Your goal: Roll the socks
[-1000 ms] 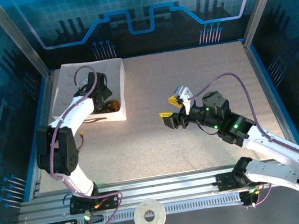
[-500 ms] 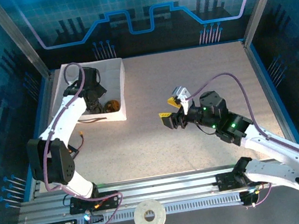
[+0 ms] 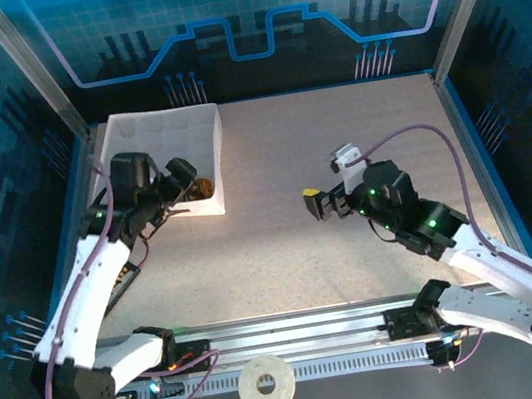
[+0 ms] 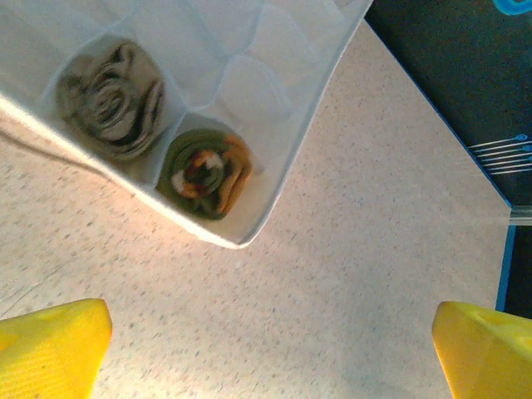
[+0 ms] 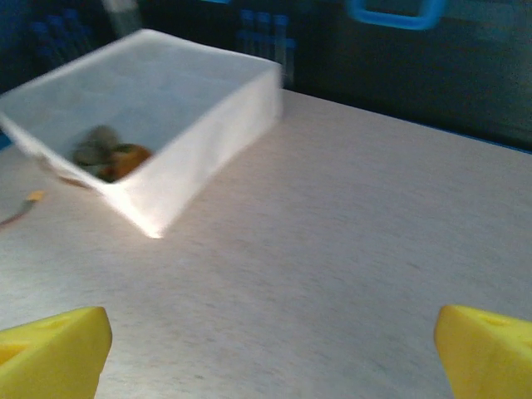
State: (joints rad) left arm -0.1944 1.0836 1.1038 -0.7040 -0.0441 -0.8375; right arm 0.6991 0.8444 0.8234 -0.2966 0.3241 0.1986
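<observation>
Two socks (image 4: 204,170) rest in tray (image 4: 291,58), left end effector (image 4: 268,353) withdrawn.

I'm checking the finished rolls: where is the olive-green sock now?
In the left wrist view, the rolled olive-green sock sits in a corner compartment of the white tray, right beside the rolled tan sock.

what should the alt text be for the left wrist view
A rolled tan sock and a rolled olive-green sock with orange sit side by side in the corner of a white tray on a speckled table. The open left gripper shows its yellow fingertips wide apart at the bottom corners, holding nothing.
</observation>
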